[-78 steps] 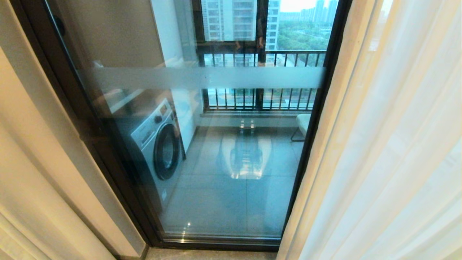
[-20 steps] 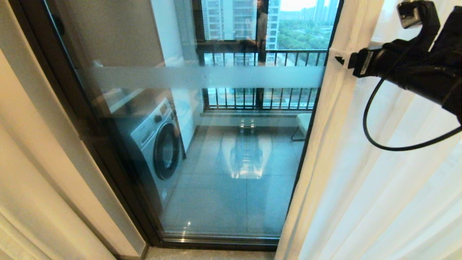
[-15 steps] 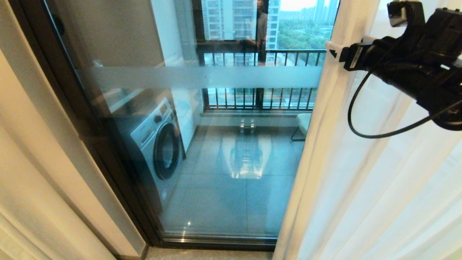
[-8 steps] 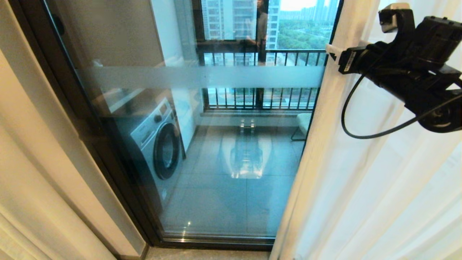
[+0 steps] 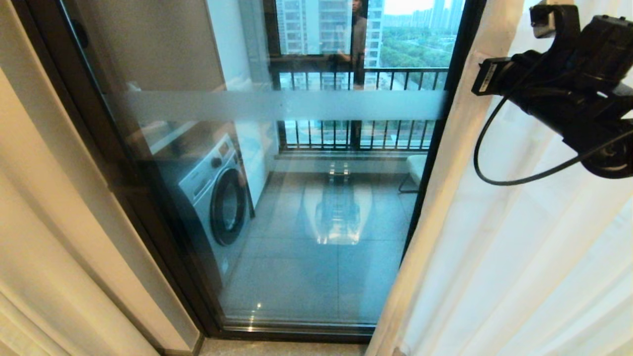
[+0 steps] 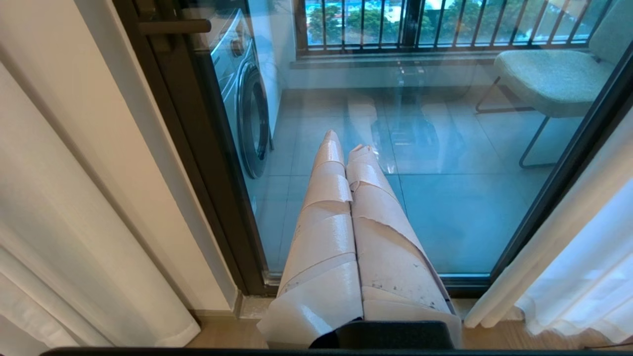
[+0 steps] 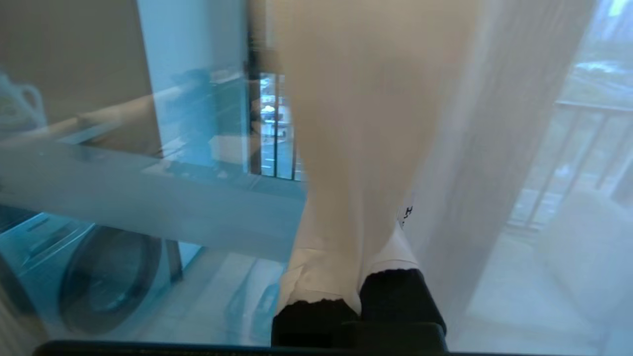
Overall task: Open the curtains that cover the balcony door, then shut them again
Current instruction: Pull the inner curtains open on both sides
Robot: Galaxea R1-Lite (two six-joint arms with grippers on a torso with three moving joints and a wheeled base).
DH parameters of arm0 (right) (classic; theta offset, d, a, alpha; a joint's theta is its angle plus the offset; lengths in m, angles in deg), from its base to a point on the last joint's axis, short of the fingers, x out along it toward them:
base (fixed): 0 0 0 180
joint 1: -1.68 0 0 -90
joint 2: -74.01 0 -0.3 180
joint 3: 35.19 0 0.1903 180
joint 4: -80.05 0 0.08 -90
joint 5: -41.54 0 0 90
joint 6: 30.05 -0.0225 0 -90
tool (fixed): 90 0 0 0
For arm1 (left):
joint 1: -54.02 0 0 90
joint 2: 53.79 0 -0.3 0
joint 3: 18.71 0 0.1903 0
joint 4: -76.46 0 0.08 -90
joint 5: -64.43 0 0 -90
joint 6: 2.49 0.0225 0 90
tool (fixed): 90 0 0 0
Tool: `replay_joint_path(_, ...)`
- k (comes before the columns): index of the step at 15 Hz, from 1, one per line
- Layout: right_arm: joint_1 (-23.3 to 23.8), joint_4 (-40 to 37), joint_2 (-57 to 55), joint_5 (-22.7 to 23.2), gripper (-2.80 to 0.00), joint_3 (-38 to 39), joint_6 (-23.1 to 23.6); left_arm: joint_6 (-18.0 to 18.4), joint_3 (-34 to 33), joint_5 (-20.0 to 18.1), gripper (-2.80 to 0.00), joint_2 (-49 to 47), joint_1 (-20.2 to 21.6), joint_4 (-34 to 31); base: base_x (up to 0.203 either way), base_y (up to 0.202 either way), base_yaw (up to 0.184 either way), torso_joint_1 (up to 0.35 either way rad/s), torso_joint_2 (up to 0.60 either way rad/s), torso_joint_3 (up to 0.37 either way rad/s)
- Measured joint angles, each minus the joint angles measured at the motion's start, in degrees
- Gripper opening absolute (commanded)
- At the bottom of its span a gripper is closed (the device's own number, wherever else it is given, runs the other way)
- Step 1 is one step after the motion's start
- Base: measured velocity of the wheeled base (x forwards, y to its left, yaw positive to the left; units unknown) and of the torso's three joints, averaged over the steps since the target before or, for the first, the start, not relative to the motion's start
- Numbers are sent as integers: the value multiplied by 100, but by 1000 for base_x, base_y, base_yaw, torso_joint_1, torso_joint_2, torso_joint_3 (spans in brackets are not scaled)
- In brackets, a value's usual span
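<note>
While clamped on the curtains [image 7: 366,148], right gripper [image 7: 353,257] sits at their edge, balcony door [image 5: 277,198] just beyond. Left gripper [image 6: 346,148] closed, empty.

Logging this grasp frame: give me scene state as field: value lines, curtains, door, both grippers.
right gripper: shut on cream curtain edge, right of glass
left gripper: shut, empty, parked low facing door
balcony door: glass uncovered, closed
sheer curtain: gathered right of door
left curtain: drawn aside
beyond glass: washing machine, chair

I see washing machine [image 5: 217,198] left on balcony | green chair [image 6: 549,79] right, well apart | railing [image 5: 356,106] behind | towers [image 5: 316,24] beyond
</note>
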Motion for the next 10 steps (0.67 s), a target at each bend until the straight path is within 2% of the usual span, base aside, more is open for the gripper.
replay_joint_path(5,213,-13,182,-36,-280,23,57,-1,-6,-2,-280,0,0,0,0,0,0,0,0,0)
replay_joint_path(10,343,-54,429,-355,-280,74,215,3,0,1,-280,0,0,2,0,0,0,0,0,0)
